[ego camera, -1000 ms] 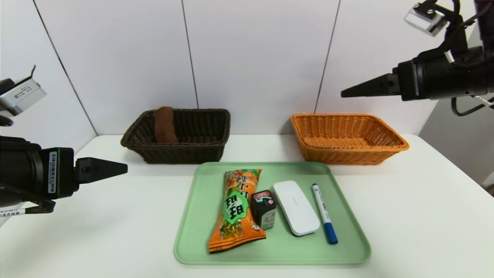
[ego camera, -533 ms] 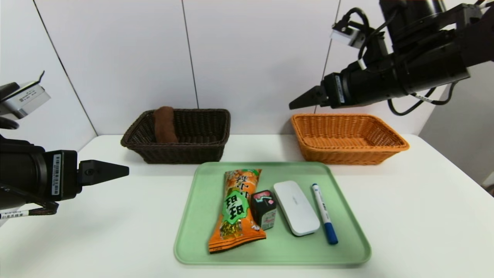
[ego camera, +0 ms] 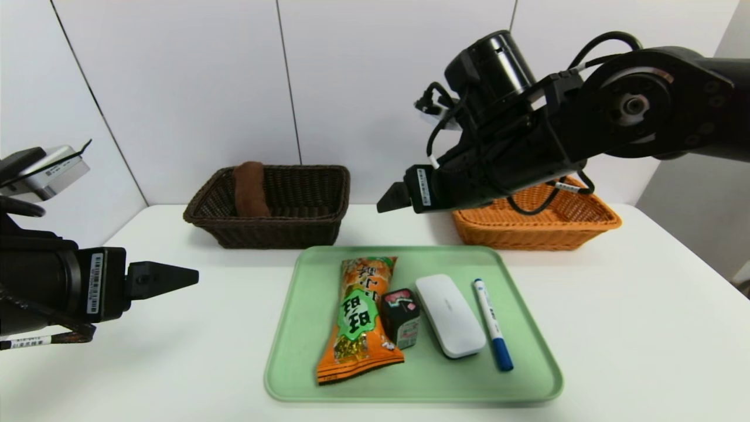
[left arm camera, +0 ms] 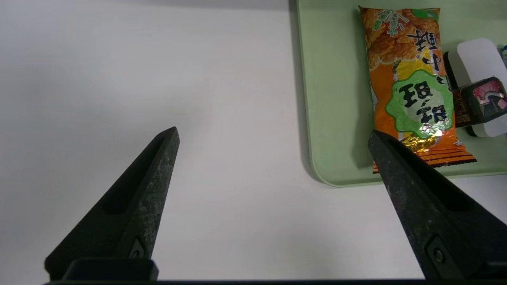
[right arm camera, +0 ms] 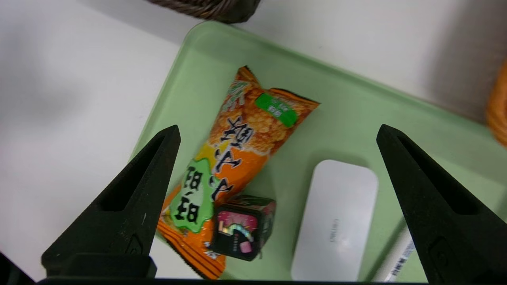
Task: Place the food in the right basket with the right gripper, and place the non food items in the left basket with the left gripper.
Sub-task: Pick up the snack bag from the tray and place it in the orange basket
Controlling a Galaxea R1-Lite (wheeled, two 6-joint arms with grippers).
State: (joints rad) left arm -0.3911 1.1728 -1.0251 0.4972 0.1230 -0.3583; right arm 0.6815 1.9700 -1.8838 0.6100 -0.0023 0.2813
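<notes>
The right hand [ego camera: 391,199] hangs spread and empty above the tray's [ego camera: 293,328] far edge; the snack bag [ego camera: 360,316] lies nearer, below it. The left hand [ego camera: 176,276] is spread, empty, over the counter [ego camera: 176,351].

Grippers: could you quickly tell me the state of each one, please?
Left gripper: open, empty.
Right gripper: open, empty, above the tray.
</notes>
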